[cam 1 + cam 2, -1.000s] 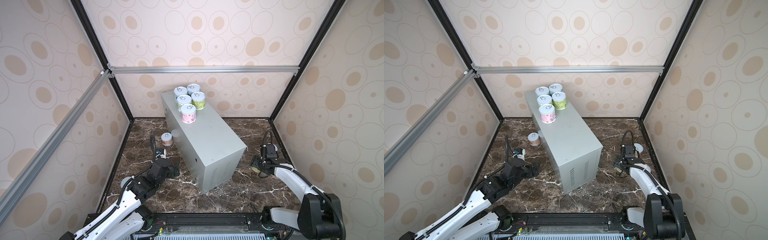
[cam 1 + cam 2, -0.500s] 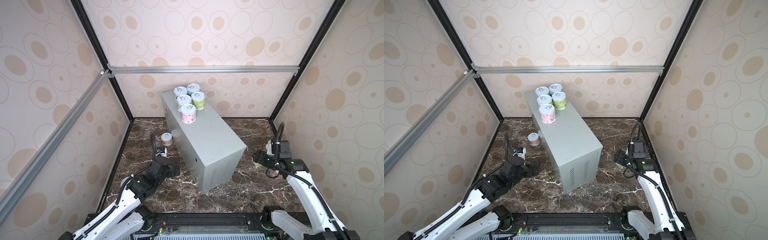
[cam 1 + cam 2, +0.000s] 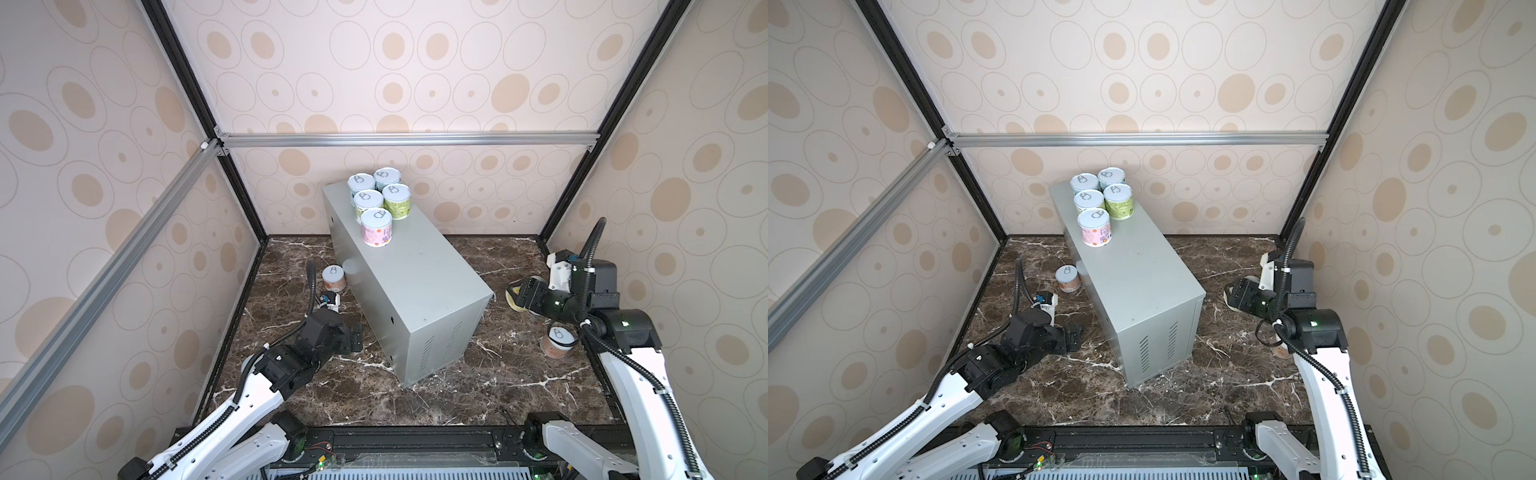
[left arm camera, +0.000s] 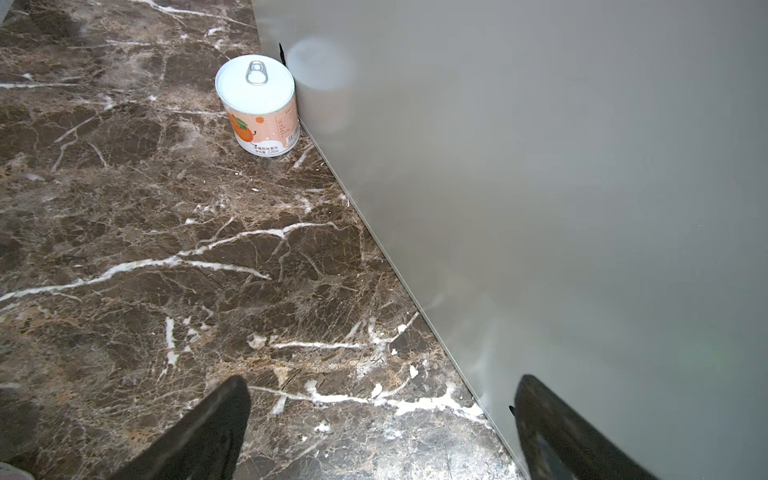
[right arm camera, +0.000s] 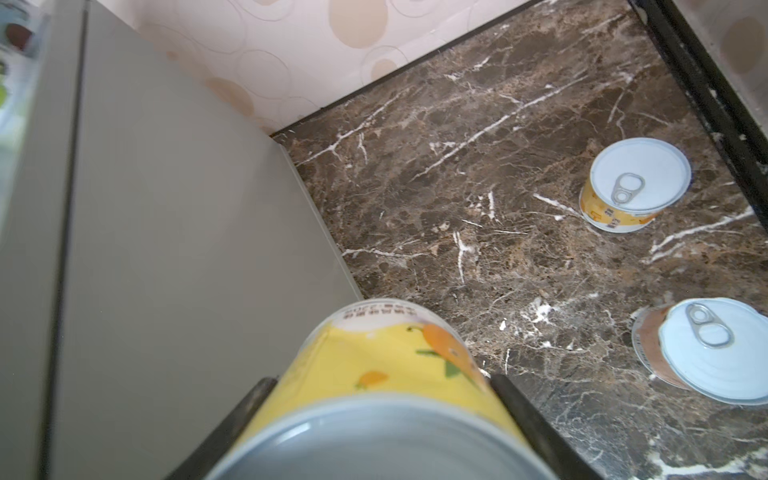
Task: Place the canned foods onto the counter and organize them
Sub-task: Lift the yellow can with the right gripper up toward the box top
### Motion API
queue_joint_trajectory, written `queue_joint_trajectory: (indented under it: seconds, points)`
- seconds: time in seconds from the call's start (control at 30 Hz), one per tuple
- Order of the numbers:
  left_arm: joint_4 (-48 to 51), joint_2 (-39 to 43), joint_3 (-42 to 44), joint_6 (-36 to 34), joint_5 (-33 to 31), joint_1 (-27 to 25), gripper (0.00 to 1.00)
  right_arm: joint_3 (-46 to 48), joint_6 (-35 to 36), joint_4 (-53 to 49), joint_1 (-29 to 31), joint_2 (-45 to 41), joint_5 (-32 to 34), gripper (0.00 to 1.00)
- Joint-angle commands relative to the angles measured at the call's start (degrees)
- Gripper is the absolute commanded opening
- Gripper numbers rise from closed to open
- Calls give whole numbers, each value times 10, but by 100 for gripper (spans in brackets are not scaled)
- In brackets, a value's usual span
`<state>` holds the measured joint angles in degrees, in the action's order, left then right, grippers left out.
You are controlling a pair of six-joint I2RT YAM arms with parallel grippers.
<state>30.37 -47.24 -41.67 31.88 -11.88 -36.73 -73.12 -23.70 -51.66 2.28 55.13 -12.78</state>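
The counter stands aslant on the marble floor; its flat top carries five cans bunched upright at the far end, the pink can nearest the arms and teal and green ones packed close behind it; the rest of the top is bare grey metal. On the left, an orange can stands upright on the marble, right against the counter's long side wall. The left gripper hangs low beside that same wall, nearer the robot and well apart from the orange can; its fingers are spread wide with nothing between them. On the right of the counter's near end, the right gripper pinches a yellow can across its sides; the can is tilted off the upright and held above the marble, close to the counter's corner but apart from it. Two more tins stand upright on the floor on that side, well apart from the counter: a second yellow can farther off, and a brown-labelled can closer to the right arm.
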Motion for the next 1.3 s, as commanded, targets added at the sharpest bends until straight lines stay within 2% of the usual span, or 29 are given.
queue_joint_trajectory:
  seconds: [0.0, 0.3, 0.57, 0.77, 1.0, 1.17, 1.27]
  points:
    - [-17, 6, -12, -17, -12, 4, 99, -57, 18, -25, 5, -14, -37, 63]
    - [-62, 11, 19, 1, -8, 4, 99, -276, 64, -163, 11, 72, -92, 63]
    - [-68, 33, 36, -1, -10, 4, 99, -460, 65, -254, 35, 155, -80, 64]
    - [-71, 33, 35, -5, -6, 3, 99, -567, 63, -298, 108, 214, -32, 63]
    - [-77, 28, 37, -9, 0, 5, 99, -710, 66, -359, 241, 322, 58, 63]
    - [-74, 9, 33, -20, 8, 6, 99, -792, 66, -384, 284, 393, 73, 63]
    - [-74, 9, 33, -17, 11, 6, 99, -802, 69, -387, 311, 412, 92, 63]
